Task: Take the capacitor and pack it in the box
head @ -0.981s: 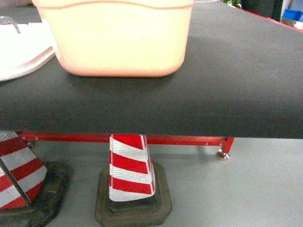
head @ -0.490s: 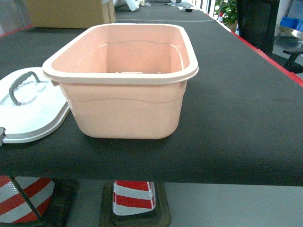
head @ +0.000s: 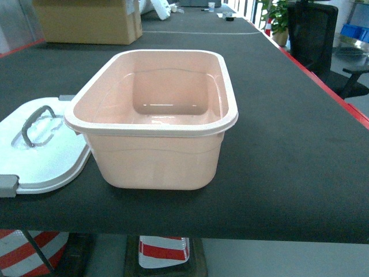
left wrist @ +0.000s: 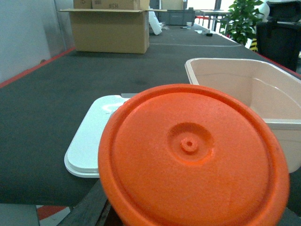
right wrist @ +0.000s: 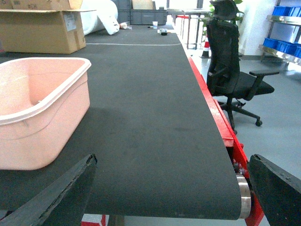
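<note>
The pale pink box (head: 158, 115) stands open and empty on the black table, and it also shows in the left wrist view as the box (left wrist: 254, 89) and in the right wrist view as the box (right wrist: 37, 108). Its white lid (head: 43, 144) with a grey handle lies flat just to its left. An orange round capacitor (left wrist: 193, 155) fills the left wrist view, held end-on in my left gripper (left wrist: 188, 212); one dark finger (left wrist: 89, 209) shows beside it. My right gripper (right wrist: 171, 188) is open over the table's near edge, right of the box. Neither gripper appears in the head view.
A brown cardboard carton (head: 86, 20) stands at the table's far left. A black office chair (right wrist: 230, 70) is beyond the red right edge (right wrist: 211, 108). Striped traffic cones (head: 161, 254) stand under the table. Blue bins (right wrist: 284, 12) are on a shelf at the far right.
The head view has risen from the table's front edge and the cones beneath it to looking down into the box. The box and lid have not moved on the table.
</note>
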### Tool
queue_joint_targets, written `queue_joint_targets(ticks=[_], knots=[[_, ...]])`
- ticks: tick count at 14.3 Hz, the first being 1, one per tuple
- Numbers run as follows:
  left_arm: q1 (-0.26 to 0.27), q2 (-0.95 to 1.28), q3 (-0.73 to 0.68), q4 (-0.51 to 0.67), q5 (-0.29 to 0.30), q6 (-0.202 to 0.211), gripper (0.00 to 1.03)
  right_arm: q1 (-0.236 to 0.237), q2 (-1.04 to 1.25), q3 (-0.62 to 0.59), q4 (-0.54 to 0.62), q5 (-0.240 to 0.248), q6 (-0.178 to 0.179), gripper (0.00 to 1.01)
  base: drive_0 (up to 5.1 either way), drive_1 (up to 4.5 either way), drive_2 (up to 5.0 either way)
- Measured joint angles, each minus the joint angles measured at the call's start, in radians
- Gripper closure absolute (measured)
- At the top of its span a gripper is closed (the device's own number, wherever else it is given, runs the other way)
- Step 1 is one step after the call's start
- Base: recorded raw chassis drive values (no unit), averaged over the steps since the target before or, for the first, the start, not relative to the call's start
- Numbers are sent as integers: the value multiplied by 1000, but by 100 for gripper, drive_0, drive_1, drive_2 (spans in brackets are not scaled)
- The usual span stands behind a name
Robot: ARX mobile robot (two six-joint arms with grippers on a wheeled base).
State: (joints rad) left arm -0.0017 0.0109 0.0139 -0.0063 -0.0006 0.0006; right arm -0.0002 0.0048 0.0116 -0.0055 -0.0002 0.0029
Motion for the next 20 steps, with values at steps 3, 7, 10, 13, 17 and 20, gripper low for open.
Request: queue_joint_targets(ticks=[3, 7, 10, 13, 17, 20], knots=[[0, 0, 0, 0, 0, 0, 59, 0, 0, 0, 0, 0, 0, 3, 0, 0, 0], [0, 0, 0, 0, 0, 0, 59, 0, 0, 0, 0, 0, 0, 3, 0, 0, 0], [0, 0, 0, 0, 0, 0, 59, 0, 0, 0, 0, 0, 0, 3, 0, 0, 0], [-231, 295, 24, 284, -470, 0, 59, 0, 0, 0, 1, 0, 0, 3, 0, 0, 0], [-269, 1079, 330, 944, -354, 53, 59, 0, 0, 0, 0, 0, 0, 3, 0, 0, 0], [-330, 1614, 729, 900, -269, 48, 59, 0, 0, 0, 0, 0, 0, 3, 0, 0, 0]])
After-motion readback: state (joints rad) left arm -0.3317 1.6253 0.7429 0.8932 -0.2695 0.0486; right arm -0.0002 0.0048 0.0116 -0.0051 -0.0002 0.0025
